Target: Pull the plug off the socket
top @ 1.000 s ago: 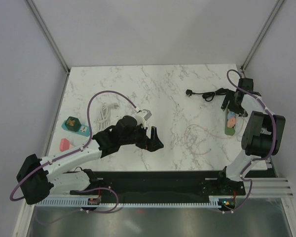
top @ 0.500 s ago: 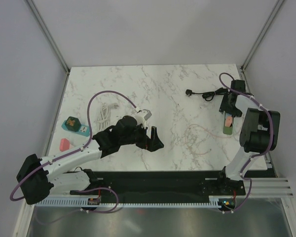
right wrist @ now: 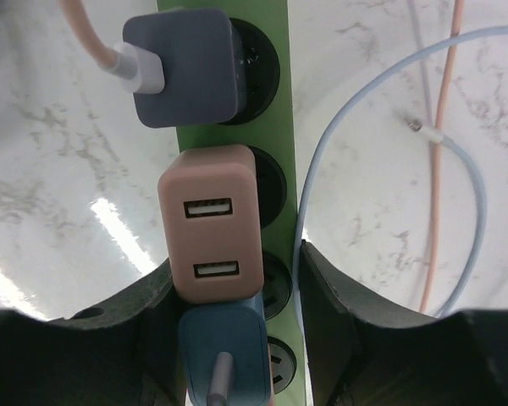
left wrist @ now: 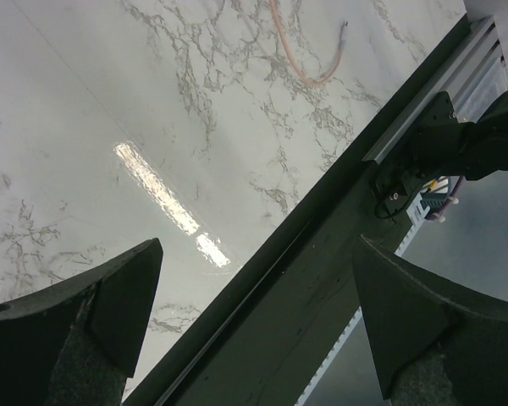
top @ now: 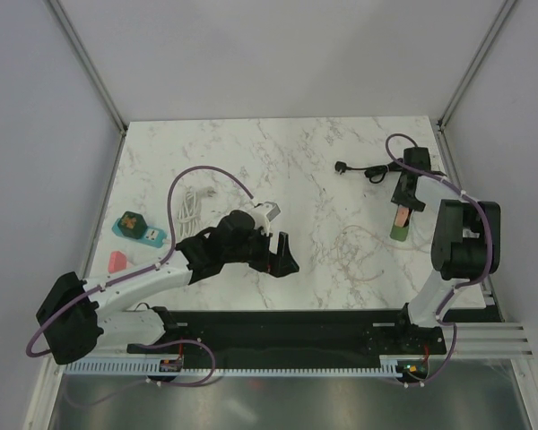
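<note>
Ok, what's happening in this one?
The right tool is down over the green power strip at the right side of the table. Its fingers straddle the strip at the pink USB adapter and the blue plug next to it. It already has a grip there. Those two and the grey adapter all appear seated in their sockets. The left tool hangs open and empty near the table's front edge, away from the strip.
</note>
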`<state>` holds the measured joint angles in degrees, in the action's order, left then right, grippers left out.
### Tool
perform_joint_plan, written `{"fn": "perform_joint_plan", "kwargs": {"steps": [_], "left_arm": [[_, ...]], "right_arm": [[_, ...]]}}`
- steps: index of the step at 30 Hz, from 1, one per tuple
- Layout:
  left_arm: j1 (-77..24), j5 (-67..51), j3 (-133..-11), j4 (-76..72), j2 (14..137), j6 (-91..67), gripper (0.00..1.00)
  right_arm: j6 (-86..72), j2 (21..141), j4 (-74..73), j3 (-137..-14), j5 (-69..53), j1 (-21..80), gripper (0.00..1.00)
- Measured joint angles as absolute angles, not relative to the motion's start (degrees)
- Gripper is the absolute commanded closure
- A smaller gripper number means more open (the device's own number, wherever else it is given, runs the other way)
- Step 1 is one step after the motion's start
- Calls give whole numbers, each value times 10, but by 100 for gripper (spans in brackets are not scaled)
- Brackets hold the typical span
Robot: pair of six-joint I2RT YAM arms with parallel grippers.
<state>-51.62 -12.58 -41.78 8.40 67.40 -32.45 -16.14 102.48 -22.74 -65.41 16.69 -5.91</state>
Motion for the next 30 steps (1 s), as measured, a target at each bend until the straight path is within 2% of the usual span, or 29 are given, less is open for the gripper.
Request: {"fn": "perform_joint_plan", "kwargs": {"steps": [5, 14, 17, 18, 20, 21, 22, 23, 24, 30], "left_arm": [[-516, -126, -419, 86, 678, -324, 2], [-516, -123, -470, 115, 679, -324, 4], [-516, -121, -496, 123, 682, -324, 6], [-516, -121, -505, 124, 685, -324, 7], [-516, -120, -524, 126, 697, -321, 7], [-516, -120, -531, 128, 704, -320, 7], [-516, -120, -540, 131, 713, -319, 7], [-516, -120, -548, 134, 722, -318, 7], [-516, -120, -553, 136, 730, -317, 7], [-516, -116, -567, 150, 750, -315, 7]], "right_arm": [[-231, 1022, -222, -649, 173, -1, 64], [-328, 1022, -203, -647, 156, 189, 59], [-359, 1027, -197, -653, 128, 236, 53], [-367, 1029, -192, -655, 116, 248, 47], [-377, 1033, -180, -658, 92, 265, 40], [-378, 1034, -177, -658, 83, 270, 26], [-378, 1034, -176, -658, 70, 274, 19], [-377, 1034, -176, -658, 60, 275, 7], [-374, 1034, -177, -659, 53, 276, 2], [-342, 1027, -200, -677, 36, 272, 2]]}}
